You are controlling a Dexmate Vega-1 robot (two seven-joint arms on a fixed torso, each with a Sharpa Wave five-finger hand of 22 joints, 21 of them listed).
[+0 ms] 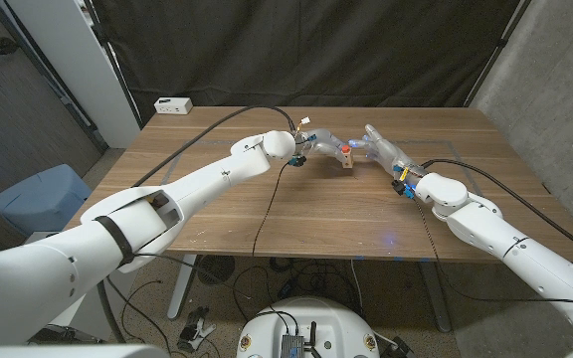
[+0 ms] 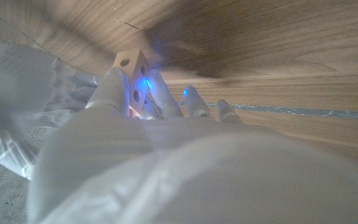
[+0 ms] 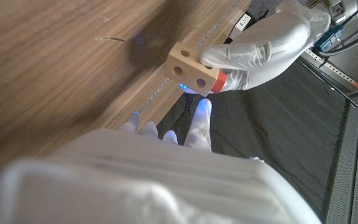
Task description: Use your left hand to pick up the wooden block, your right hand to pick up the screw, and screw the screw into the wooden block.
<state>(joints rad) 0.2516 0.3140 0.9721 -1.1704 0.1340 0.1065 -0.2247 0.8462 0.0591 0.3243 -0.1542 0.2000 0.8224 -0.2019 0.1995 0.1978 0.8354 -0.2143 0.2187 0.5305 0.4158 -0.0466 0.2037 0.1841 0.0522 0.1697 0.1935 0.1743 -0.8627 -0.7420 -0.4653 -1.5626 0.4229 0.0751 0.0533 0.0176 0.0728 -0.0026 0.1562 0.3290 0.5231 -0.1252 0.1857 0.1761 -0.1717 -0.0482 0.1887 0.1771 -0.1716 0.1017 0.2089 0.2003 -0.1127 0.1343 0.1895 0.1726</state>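
Wooden block (image 1: pixel 348 156) gripped in left robot hand (image 1: pixel 318 145), above table (image 1: pixel 316 214).

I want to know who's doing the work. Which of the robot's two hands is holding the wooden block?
The left hand holds the wooden block, its fingers wrapped around it. The right hand only reaches toward the block from the other side.

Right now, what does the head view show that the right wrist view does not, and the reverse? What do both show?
The head view adds the whole table, both arms, a white box at the table's far left corner, and a blue bin beside it. The right wrist view adds the round holes in the block and the right hand, its fingertips lit blue close to the block. Both show the left hand holding the block, with a red part at it.
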